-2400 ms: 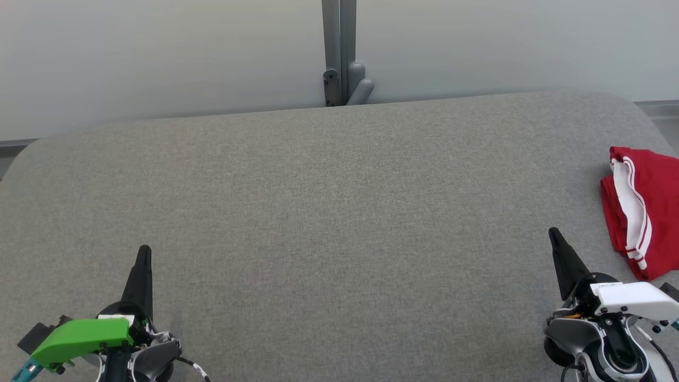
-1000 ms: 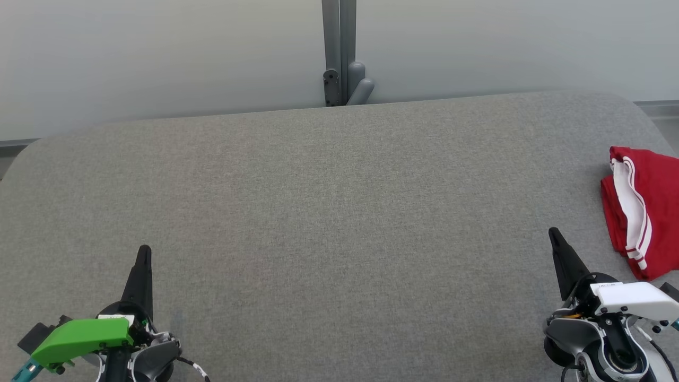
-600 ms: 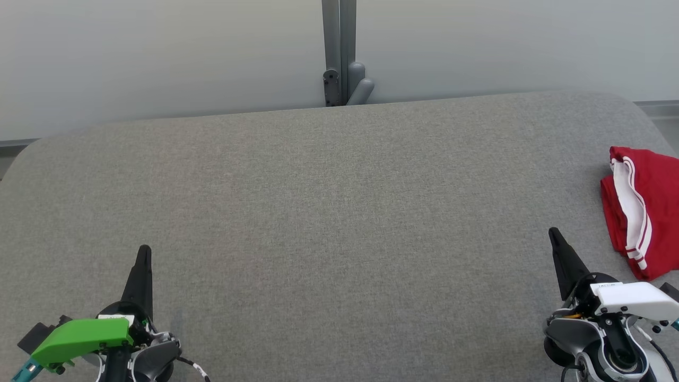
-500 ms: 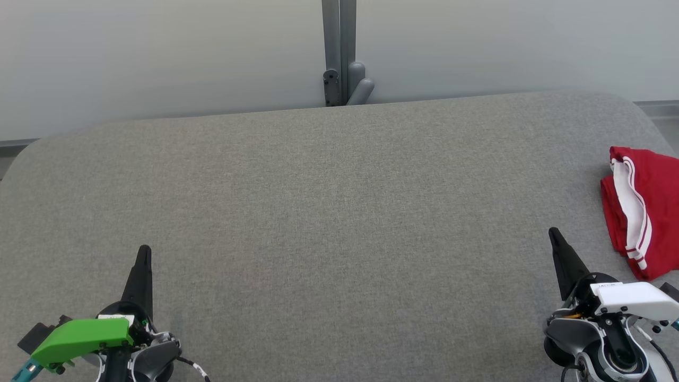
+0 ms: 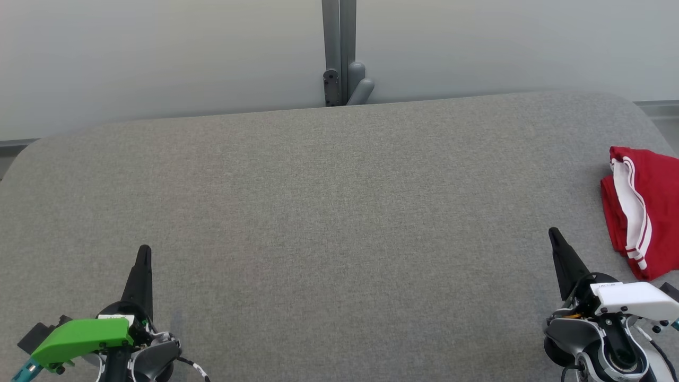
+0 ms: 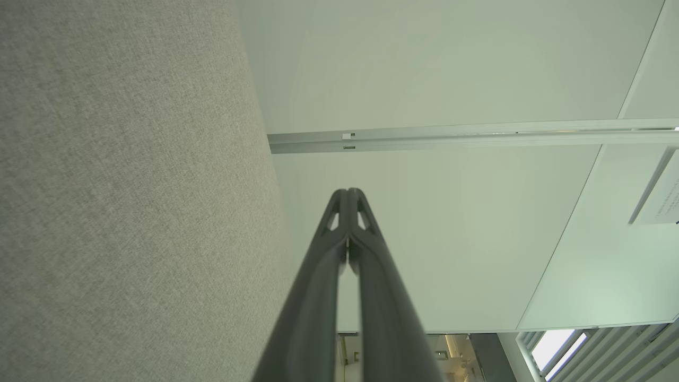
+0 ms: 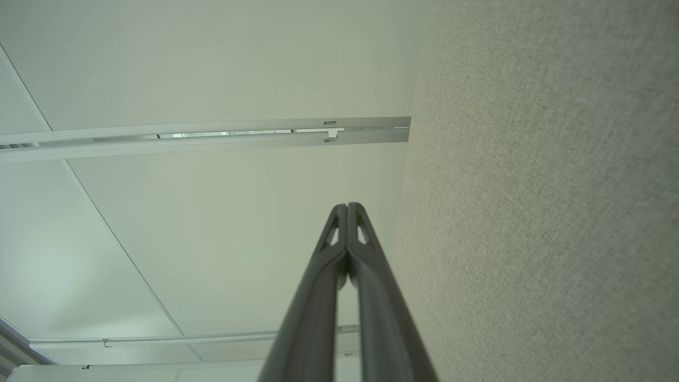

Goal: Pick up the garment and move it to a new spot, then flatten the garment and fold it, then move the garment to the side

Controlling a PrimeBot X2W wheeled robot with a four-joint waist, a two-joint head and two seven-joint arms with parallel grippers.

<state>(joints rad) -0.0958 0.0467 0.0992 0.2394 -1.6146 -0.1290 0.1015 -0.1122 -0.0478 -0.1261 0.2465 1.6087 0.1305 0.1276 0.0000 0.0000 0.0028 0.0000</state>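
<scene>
Left gripper: closed, empty, low over the table.
Right gripper: closed, empty.
Garment: red, bunched or folded, at the table's right edge, untouched.
Change: none; nothing has moved.
Meaning: either set aside already or not yet picked up.

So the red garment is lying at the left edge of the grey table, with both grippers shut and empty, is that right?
Not quite: the head view shows the red garment at the right edge of the grey table, near the right gripper. It and the left gripper are indeed shut and empty.
</scene>
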